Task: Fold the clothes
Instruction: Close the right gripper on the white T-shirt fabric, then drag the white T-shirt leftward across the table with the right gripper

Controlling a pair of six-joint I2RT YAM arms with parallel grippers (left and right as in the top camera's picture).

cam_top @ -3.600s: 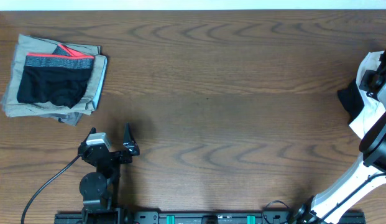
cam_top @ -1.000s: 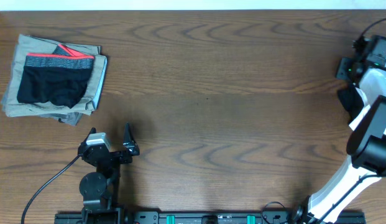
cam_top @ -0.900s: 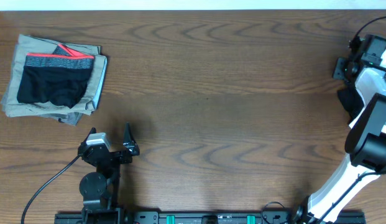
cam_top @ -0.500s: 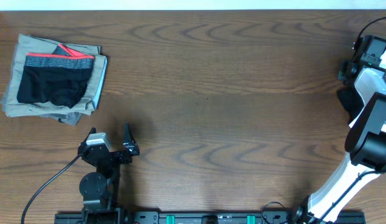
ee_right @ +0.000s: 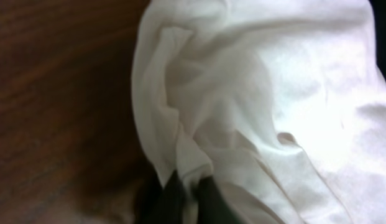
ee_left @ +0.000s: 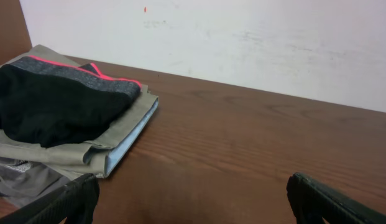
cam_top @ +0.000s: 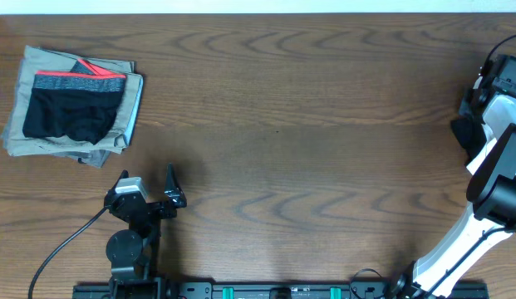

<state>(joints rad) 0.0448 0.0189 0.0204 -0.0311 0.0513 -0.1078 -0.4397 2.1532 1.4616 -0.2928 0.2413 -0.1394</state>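
One wrinkled white T-shirt (ee_right: 255, 112) lies bunched at the right edge of the bench (cam_top: 307, 124), and the right jaws are clamped on a fold of it. The overhead view shows the black garment (cam_top: 462, 133) beside it. The left jaws stand wide apart.

Shorts (cam_top: 71, 112) on folded pile (cam_top: 50, 60) far L, T-shirt (ee_right: 273, 93) far R

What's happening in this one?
The right hand is pinched shut on a fold of the white T-shirt, which lies bunched at the right edge of the table, not yet spread out. The left hand sits open near the front, holding nothing. A folded pile lies at the far left, untouched.
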